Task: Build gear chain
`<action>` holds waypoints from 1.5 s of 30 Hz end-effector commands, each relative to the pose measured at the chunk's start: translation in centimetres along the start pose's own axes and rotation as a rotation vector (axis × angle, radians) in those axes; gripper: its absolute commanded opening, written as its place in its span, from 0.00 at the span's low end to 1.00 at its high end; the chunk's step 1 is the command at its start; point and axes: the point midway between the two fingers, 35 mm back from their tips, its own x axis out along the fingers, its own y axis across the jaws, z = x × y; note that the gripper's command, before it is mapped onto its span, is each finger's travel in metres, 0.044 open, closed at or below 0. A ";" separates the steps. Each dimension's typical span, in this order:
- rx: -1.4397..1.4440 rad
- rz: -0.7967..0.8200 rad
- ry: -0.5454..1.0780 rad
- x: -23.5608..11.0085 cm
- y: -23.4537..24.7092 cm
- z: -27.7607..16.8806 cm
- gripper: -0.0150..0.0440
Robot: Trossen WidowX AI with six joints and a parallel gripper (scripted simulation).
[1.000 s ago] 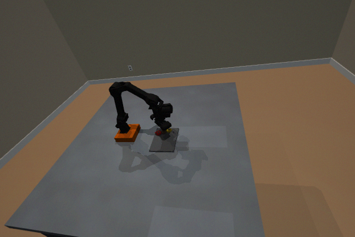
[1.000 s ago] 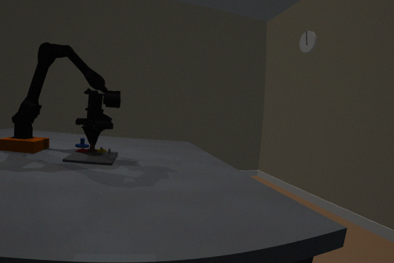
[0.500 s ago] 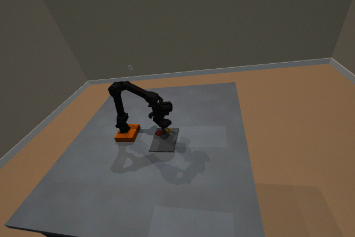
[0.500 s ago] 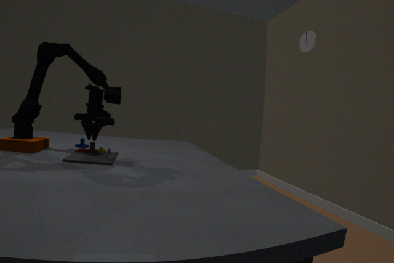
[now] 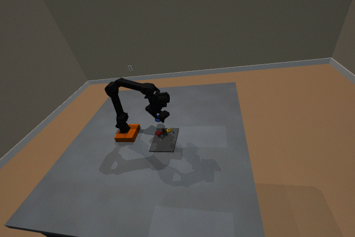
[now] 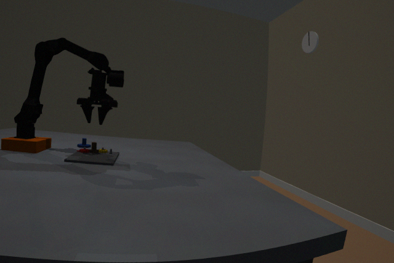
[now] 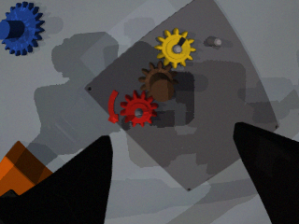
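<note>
The grey board (image 5: 163, 145) (image 6: 90, 159) (image 7: 220, 154) lies on the table. The red gear (image 5: 157, 132) (image 6: 84, 151) (image 7: 133, 108) and the yellow gear (image 5: 169, 130) (image 6: 102, 151) (image 7: 169, 50) with a black stripe sit on pegs. The brown gear (image 5: 163, 131) (image 6: 94, 146) (image 7: 162, 88), with a tall round knob, sits between them; its teeth appear to reach both. One empty peg (image 6: 110, 151) (image 7: 216, 42) stands beyond the yellow gear. A blue gear (image 5: 157, 119) (image 6: 84, 145) (image 7: 28, 33) stands on the table off the board. My gripper (image 6: 95, 123) (image 7: 175, 137) is open and empty, high above the board.
The orange base (image 5: 127, 134) (image 6: 26, 144) (image 7: 19, 163) of the arm stands to the left of the board. A red curved arrow (image 7: 112, 106) lies beside the red gear. Shadows of the arm fall across the board and table.
</note>
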 end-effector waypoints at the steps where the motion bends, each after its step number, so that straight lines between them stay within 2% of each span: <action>1: -0.002 -0.001 0.000 -0.8 0.1 -0.1 0.98; 45: -0.002 -0.001 0.000 -0.8 0.1 -0.1 1.00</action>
